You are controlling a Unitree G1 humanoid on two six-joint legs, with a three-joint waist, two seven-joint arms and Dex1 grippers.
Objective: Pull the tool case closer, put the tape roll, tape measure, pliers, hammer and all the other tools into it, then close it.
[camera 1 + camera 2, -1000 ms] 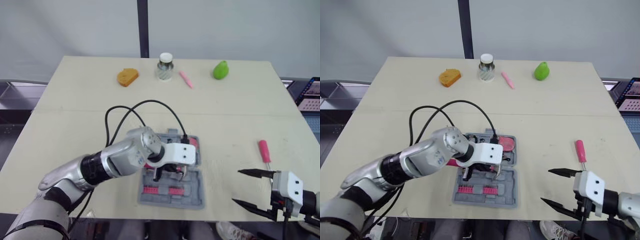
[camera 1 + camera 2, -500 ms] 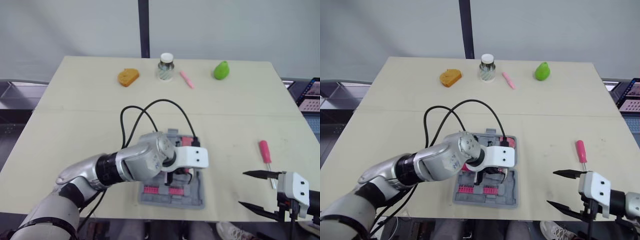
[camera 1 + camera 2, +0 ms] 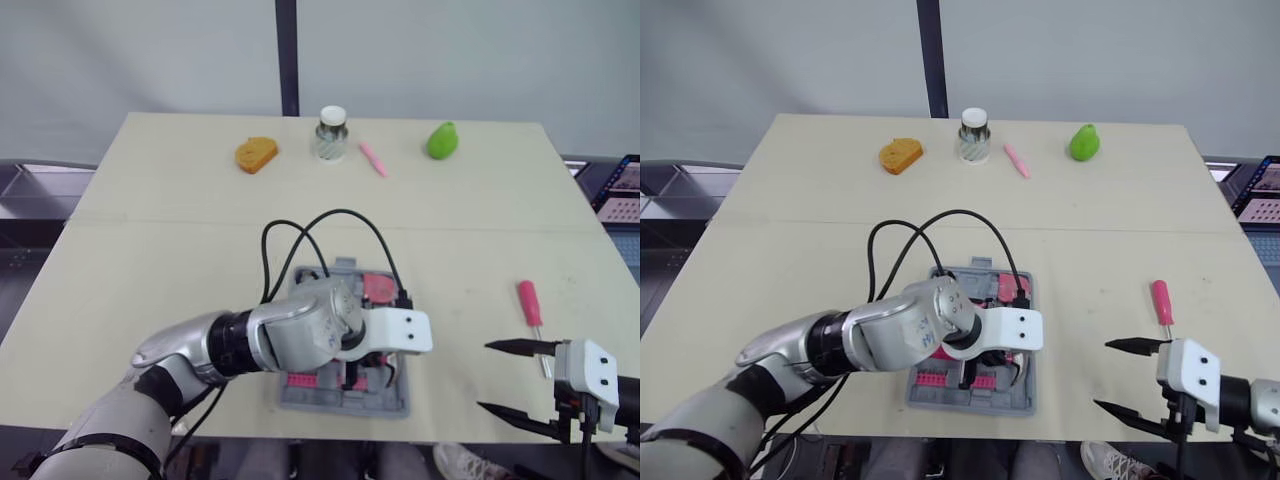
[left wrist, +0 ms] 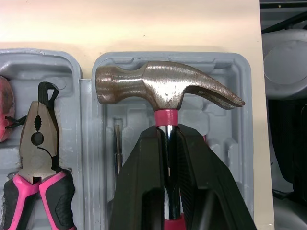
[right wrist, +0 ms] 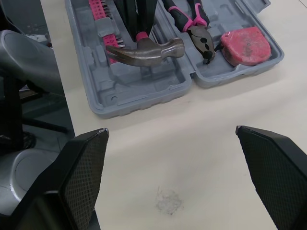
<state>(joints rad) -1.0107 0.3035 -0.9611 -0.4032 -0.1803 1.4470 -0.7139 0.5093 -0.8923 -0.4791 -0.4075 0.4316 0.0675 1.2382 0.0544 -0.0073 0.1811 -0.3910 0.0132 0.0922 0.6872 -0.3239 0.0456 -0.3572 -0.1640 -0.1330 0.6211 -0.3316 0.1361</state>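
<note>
The grey tool case (image 3: 391, 403) lies open near the table's front edge. Its far half holds pink-handled pliers (image 5: 194, 26) and a red tape measure (image 5: 245, 44). My left gripper (image 4: 168, 132) is shut on the hammer (image 4: 163, 88) just below its steel head. It holds the hammer low over the case's near half, above the moulded recess; whether it touches I cannot tell. A pink screwdriver (image 3: 529, 303) lies on the table to the right. My right gripper (image 3: 487, 377) stands open near the front right corner, nothing between its fingers.
Along the far edge sit an orange bread-shaped object (image 3: 255, 154), a jar with a white lid (image 3: 330, 133), a pink marker (image 3: 371, 158) and a green pear (image 3: 441, 140). A black cable (image 3: 330, 225) loops over the case. A row of pink bits (image 3: 310, 381) sits in the near half.
My left gripper has carried the hammer rightward and toward the front, across the case's near half. The right gripper has drifted slightly right and stayed open.
</note>
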